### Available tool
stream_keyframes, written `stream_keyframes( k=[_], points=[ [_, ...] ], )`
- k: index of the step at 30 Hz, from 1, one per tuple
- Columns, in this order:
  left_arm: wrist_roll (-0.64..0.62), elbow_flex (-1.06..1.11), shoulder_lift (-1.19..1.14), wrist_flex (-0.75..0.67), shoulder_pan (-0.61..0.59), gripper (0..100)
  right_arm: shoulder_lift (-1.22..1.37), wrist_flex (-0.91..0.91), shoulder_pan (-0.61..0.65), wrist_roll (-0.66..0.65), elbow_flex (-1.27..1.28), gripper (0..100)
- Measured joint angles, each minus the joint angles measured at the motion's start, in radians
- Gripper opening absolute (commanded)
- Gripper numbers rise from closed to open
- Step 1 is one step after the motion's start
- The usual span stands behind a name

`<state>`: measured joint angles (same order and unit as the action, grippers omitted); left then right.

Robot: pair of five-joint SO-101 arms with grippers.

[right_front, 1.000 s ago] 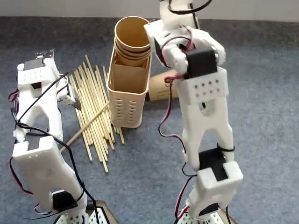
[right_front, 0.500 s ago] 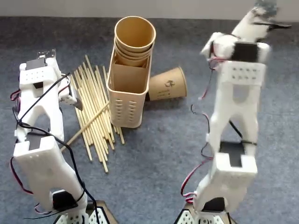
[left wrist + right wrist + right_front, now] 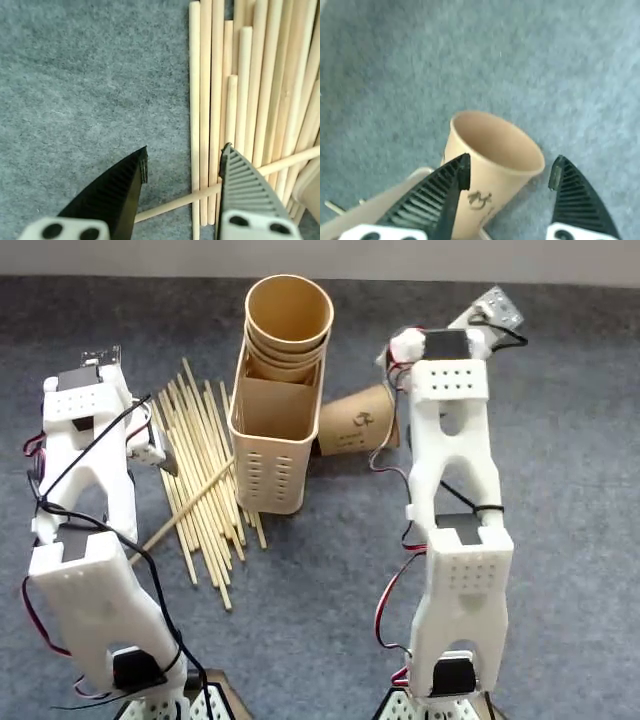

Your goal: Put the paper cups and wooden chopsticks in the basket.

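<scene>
Score check: a stack of paper cups [image 3: 288, 315] is already standing in the far end of the basket [image 3: 268, 455], so most of the cup job looks done. One loose cup [image 3: 490, 160] is left, lying on its side on the grey carpet [image 3: 560, 490] and touching the basket's wall. The right gripper [image 3: 511, 167] hangs right over it, fingers spread wide and gripping nothing. The cup's open mouth sits between the two fingertips, one finger [image 3: 445, 190] crosses in front of the cup's side, and the other is out over bare carpet just past the rim. That looks to me like a line-up for the last cup, though nothing is caught yet. On the other side of the basket, the chopsticks [image 3: 200, 480] are all on the carpet in a loose pile, so that half of the task doesn't look started. The left gripper [image 3: 185, 155] hovers at the pile's edge, also spread and empty-handed. Its dark finger [image 3: 120, 190] is over plain carpet, and its pale finger [image 3: 245, 185] is over the outermost sticks. One stray stick [image 3: 170, 205] lies crosswise, passing between the two fingers. So what's left is one cup and the whole bundle.
</scene>
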<state>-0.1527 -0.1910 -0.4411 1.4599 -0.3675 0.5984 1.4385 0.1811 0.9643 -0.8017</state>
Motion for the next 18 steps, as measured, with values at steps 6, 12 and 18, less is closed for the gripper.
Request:
stream_keyframes(
  k=[6,12,18],
  points=[
    [0.0,0.0,0.0,0.0,0.0,24,0.0,0.025,0.043,0.009,0.0,25.9],
    [0.0,0.0,0.0,0.0,0.003,24,0.097,0.003,0.043,0.009,-0.002,25.9],
    [0.0,0.008,0.0,0.0,0.003,24,0.155,-0.018,0.034,-0.229,-0.074,25.9]
  ],
)
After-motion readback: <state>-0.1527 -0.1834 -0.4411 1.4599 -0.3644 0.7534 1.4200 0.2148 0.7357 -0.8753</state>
